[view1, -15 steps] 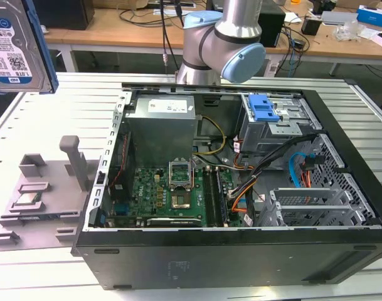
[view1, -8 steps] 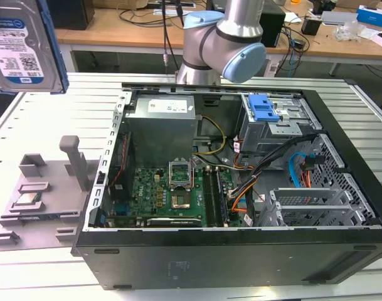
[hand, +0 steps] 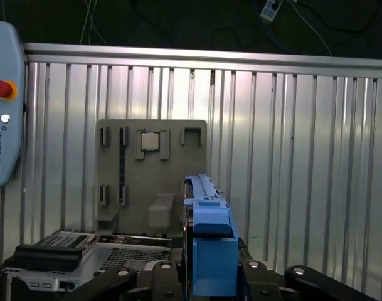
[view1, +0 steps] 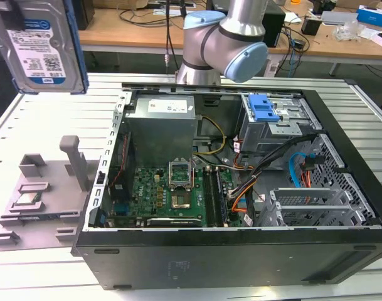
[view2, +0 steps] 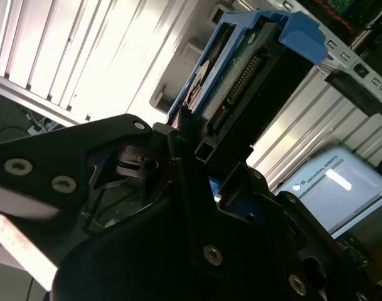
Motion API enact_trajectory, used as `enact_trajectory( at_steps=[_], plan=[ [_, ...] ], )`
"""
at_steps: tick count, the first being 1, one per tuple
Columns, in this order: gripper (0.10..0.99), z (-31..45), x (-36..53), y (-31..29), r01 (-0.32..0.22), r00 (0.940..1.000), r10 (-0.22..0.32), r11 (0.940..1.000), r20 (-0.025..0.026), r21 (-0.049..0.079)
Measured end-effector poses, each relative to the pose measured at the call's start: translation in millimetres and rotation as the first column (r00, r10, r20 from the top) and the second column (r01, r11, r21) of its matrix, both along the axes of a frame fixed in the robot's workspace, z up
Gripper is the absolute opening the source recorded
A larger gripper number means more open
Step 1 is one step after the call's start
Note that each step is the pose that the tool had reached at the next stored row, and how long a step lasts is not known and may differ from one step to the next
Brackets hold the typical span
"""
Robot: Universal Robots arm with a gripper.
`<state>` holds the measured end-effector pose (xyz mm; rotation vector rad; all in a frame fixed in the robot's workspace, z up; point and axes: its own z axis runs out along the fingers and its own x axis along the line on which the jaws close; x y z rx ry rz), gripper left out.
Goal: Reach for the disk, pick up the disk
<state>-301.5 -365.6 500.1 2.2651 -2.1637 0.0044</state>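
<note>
Disk (view1: 40,47) up and clamped

Hangs high over the slatted table (view1: 46,119) at the exterior view's left, well apart from the grey fixture plate (view1: 59,188) and the open PC case (view1: 241,257) below. Sits clenched between the fingers of the gripper (hand: 209,277), seen edge-on in the first wrist view, with the blue bracket (hand: 209,219) sandwiched in the grip. Shows a bare connector row (view2: 241,78) in the second wrist view, apparently clear of the pads. Looks fully picked and gripped at the bracket end, by my read. To do it well:
- hold the squeeze steady, no re-gripping in mid-air
- avoid any tilt that levers the long free end against the pads
- stay off the connector row
- leave good clearance over the case wall and the chip (view1: 27,199) on the plate
</note>
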Motion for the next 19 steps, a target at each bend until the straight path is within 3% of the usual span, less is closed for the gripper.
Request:
enact_trajectory(
  at_steps=[6, 8, 10, 11, 13, 14, 19],
  plan=[
    [0.369, 0.1, 35.6, 0.0, 0.000, 1.0000, 0.000, 1.0000, -0.0002, 0.000],
    [0.369, 0.0, 51.9, 0.1, 0.000, 1.0000, 0.000, 1.0000, 0.0000, 0.000],
    [0.369, 0.1, 61.4, 0.2, 0.000, 1.0000, 0.000, 1.0000, -0.0002, 0.000],
    [0.369, 0.1, 76.1, 0.4, 0.000, 1.0000, 0.000, 1.0000, -0.0001, 0.000],
    [0.369, 0.1, 85.1, 0.4, 0.000, 1.0000, 0.000, 1.0000, -0.0001, 0.000],
    [0.369, 0.0, 100.3, 0.7, 0.000, 1.0000, 0.000, 1.0000, 0.0000, 0.000],
    [0.369, 0.1, 118.7, 0.7, 0.000, 1.0000, 0.000, 1.0000, -0.0001, 0.008]
  ],
)
